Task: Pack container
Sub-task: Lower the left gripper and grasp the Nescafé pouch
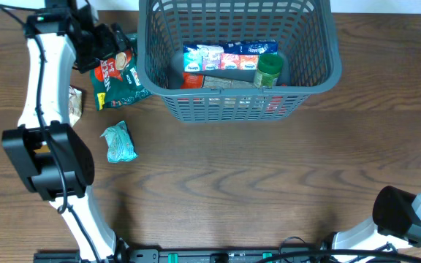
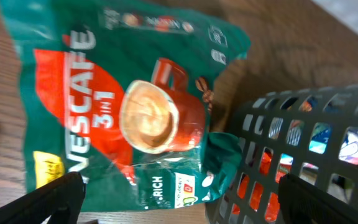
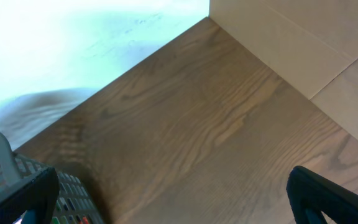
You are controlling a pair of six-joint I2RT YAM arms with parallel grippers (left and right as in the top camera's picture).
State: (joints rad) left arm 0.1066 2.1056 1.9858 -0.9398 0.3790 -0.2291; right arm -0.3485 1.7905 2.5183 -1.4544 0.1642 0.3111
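Nescafé 3in1 pouch (image 2: 135, 118), green and red, marked "RICH": on the surface (image 3: 197, 124) beneath the left tool (image 2: 182, 202), fingers apart. Container (image 2: 303, 143): just beside pouch and that tool, holding packets and a green-lidded jar (image 1: 267, 69). Right tool (image 3: 176, 205): fingers apart, above the surface.

My left arm (image 1: 33, 88) rises from its base at the near edge and bends at the dark elbow. Its white link runs straight along the left side to the far-left corner. There the wrist turns rightward. My left pincer (image 1: 107, 44) points that way and downward, jaws spread wide. In the left wrist view, its dark fingertips (image 2: 55, 196) sit at the bottom corners. My right arm (image 1: 408, 215) shows its base section at the near right, and a dark bit pokes in at the far-right edge. My right pincer (image 3: 173, 202) is spread just as wide.
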